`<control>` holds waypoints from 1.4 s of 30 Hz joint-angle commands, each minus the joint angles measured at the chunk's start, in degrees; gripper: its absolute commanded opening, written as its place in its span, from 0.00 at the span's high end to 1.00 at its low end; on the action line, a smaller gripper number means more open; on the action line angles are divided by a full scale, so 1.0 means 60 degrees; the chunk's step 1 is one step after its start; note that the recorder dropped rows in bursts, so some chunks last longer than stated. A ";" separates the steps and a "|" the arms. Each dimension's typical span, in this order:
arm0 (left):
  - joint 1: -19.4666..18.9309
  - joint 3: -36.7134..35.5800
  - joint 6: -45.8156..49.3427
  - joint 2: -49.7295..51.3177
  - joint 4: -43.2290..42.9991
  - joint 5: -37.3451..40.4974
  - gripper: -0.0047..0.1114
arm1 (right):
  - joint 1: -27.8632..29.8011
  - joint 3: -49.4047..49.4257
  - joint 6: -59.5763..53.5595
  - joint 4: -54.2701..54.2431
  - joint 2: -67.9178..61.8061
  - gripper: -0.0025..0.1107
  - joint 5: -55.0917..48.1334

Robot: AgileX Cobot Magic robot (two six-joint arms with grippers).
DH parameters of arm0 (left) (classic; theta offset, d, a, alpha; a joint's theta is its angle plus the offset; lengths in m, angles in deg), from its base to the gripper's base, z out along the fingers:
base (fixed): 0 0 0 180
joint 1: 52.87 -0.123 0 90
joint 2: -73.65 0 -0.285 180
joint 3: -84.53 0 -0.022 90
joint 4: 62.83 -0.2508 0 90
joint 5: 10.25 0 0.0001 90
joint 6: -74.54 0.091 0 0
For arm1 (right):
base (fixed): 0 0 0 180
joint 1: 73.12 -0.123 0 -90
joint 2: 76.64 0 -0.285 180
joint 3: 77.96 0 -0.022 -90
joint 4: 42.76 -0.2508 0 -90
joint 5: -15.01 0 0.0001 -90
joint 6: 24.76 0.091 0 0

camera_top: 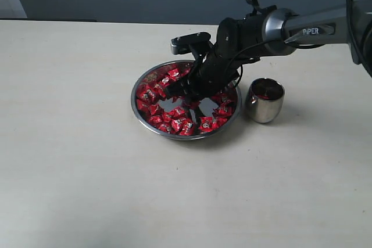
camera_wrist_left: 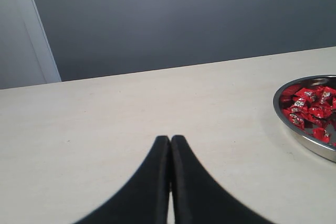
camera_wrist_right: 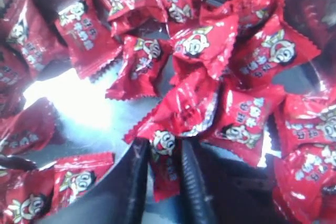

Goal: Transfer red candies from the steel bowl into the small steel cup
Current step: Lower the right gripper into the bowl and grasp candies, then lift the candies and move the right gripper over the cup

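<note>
The steel bowl [camera_top: 174,136] sits mid-table, holding many red candies [camera_top: 174,121] around a bare patch of its floor. My right gripper [camera_top: 185,92] reaches down into the bowl from the right. In the right wrist view it [camera_wrist_right: 164,148] is closing on one red candy [camera_wrist_right: 167,167], which lies between both fingers just above the bowl's floor. The small steel cup [camera_top: 265,100] stands upright just right of the bowl, with some red showing inside. My left gripper [camera_wrist_left: 170,139] is shut on nothing over bare table; the exterior view does not show it. The bowl's rim [camera_wrist_left: 310,142] and candies [camera_wrist_left: 311,107] lie beyond it.
The pale table [camera_top: 75,161] stretches around the bowl and cup. My right arm [camera_top: 302,27] spans above the cup from the right edge. A grey wall [camera_wrist_left: 168,19] rises behind the table's far edge.
</note>
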State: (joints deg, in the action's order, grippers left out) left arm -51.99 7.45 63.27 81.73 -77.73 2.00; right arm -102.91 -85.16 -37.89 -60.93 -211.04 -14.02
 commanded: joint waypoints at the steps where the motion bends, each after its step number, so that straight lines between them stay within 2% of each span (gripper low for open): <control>1: 0.0061 -0.0023 -0.0035 -0.0049 0.0039 -0.0054 0.96 | 0.0010 0.0016 -0.0051 -0.0127 0.0028 0.98 -0.0050; 12: 0.0061 -0.0023 -0.0035 -0.0049 0.0039 -0.0054 0.96 | 0.0010 0.0016 -0.0051 0.0091 0.1821 0.98 -0.0215; 18: 0.0061 -0.0023 -0.0035 -0.0049 0.0039 -0.0054 0.96 | 0.0080 0.0016 0.0357 0.1409 0.3296 0.98 -0.0939; 23: 0.0061 -0.0023 -0.0035 -0.0049 0.0039 -0.0054 0.96 | 0.0519 0.0052 0.1499 0.2580 0.4296 0.98 -0.1662; 28: 0.0061 -0.0023 -0.0035 -0.0049 0.0039 -0.0054 0.96 | 0.1226 0.0052 0.1541 0.2687 0.5023 0.98 -0.2625; 35: 0.0061 -0.0023 -0.0035 -0.0049 0.0039 -0.0054 0.96 | 0.2200 0.0052 0.1541 0.2761 0.5254 0.98 -0.4840; 42: 0.0061 -0.0023 -0.0035 -0.0049 0.0039 -0.0054 0.96 | 0.2351 0.0052 0.1342 0.2507 0.4857 0.98 -0.5006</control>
State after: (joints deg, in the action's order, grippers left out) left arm -51.99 7.45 63.27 81.73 -77.73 2.00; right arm -89.10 -85.16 -28.94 -45.13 -180.60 -43.85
